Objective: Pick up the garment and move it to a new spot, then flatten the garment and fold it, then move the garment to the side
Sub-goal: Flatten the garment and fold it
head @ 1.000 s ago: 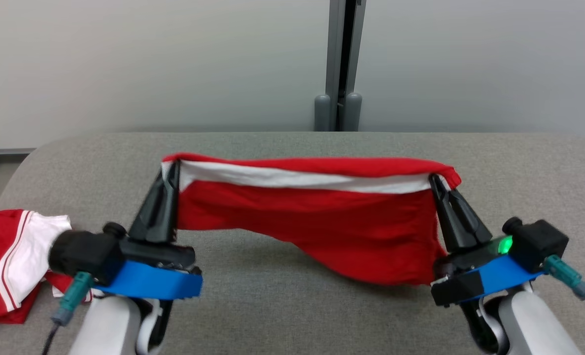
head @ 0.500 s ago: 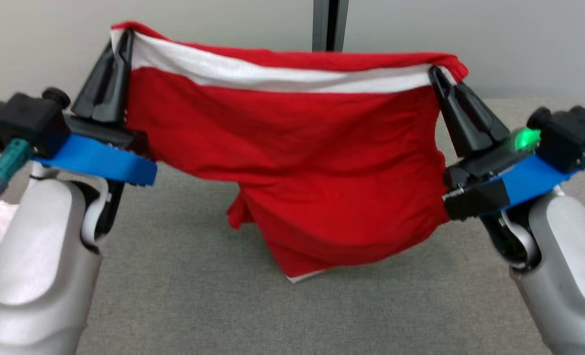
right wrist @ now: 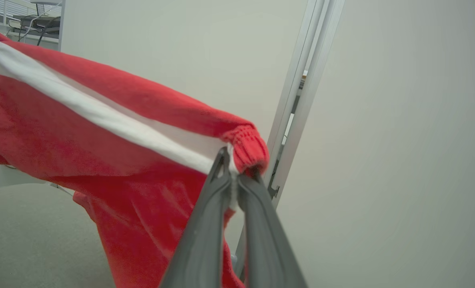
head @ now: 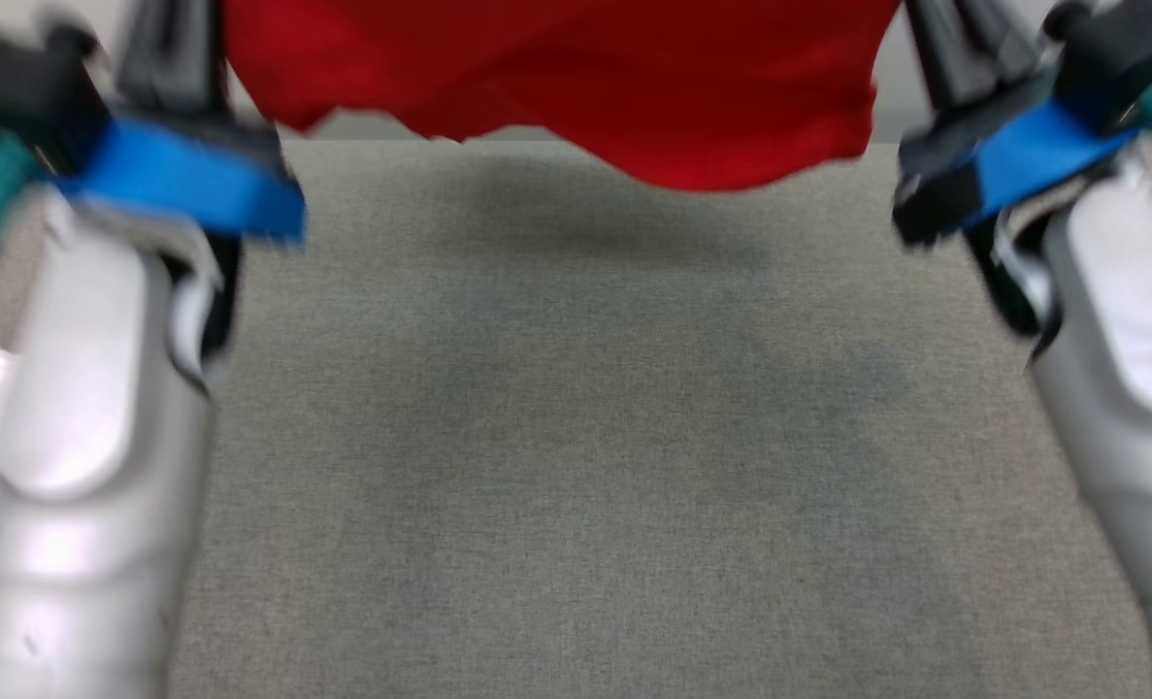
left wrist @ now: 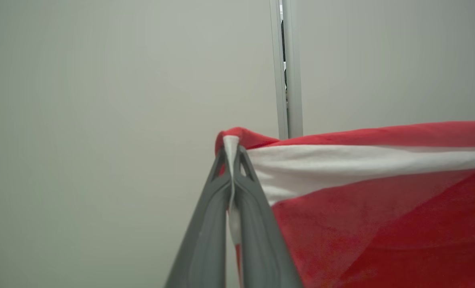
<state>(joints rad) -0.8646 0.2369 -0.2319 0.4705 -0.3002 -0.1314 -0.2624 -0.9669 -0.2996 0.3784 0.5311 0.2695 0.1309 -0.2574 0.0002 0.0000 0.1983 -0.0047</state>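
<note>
Both arms have risen since half a second ago, and the red garment (head: 576, 87) with its white band now hangs clear above the grey desk (head: 576, 437), stretched wide. The left pincer (left wrist: 232, 150) and the right pincer (right wrist: 231, 160) each clamp a top corner, pale forearms raised on either side.

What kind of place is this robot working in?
Probably an office or lab: pale partition walls joined by a metal post, a grey fabric-covered table below the red garment, and what looks like a desk with cables beyond.
</note>
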